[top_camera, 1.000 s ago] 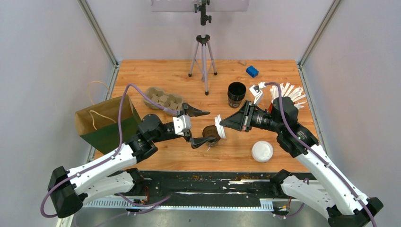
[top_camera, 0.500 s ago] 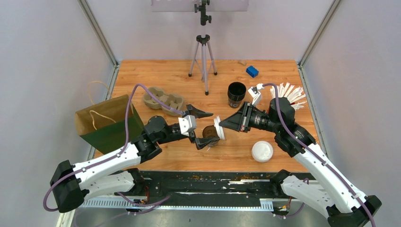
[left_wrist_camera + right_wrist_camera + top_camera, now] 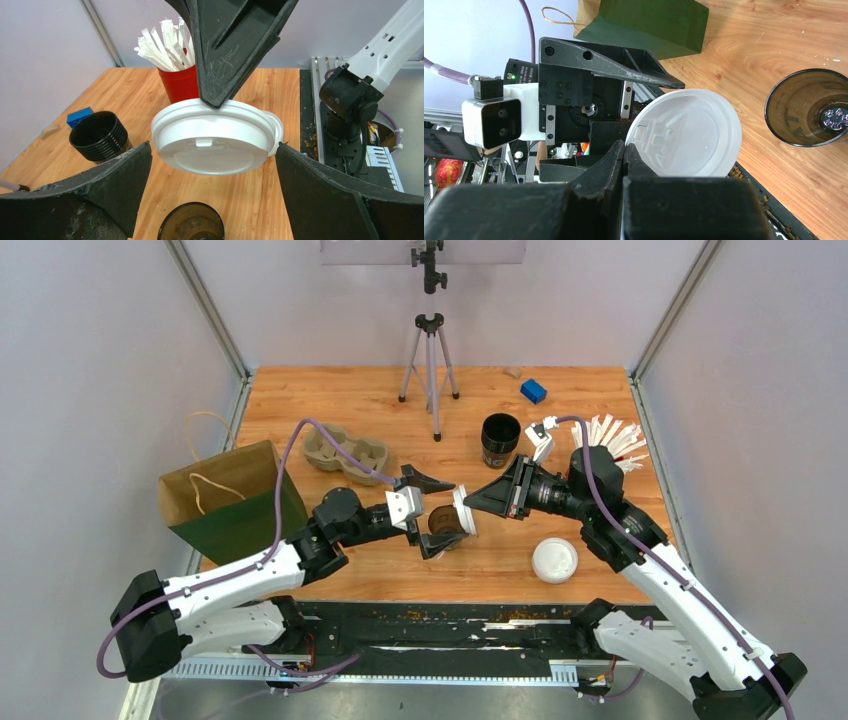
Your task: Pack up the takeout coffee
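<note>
A white lid (image 3: 215, 142) is pinched by its rim in the clenched right gripper (image 3: 470, 502) and held tilted high above an uncovered brown cup (image 3: 191, 222). The cup is stood on the wooden table (image 3: 330, 400), flanked by the released, wide-spread left gripper (image 3: 448, 512).

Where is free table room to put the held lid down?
Bare wood: the far left corner, behind carrier, left of tripod; the near strip between open cup and loose lid. Crowded: the middle, where left claw meets right claw holding a lid.
</note>
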Action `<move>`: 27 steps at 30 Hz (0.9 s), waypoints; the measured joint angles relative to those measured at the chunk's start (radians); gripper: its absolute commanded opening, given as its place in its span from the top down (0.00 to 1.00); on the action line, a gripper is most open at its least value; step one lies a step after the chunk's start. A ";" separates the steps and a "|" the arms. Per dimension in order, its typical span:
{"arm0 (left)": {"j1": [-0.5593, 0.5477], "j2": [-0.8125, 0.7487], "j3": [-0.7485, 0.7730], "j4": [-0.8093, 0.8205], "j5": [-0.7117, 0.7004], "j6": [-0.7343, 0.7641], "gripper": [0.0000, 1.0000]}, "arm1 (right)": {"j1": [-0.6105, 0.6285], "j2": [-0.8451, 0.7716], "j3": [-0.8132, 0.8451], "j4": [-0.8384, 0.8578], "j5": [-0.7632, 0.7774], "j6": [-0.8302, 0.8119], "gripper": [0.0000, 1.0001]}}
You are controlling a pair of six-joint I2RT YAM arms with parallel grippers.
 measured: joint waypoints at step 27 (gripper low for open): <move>-0.006 0.037 0.010 -0.031 0.010 0.017 0.23 | 0.000 -0.008 -0.002 -0.011 0.008 -0.002 0.85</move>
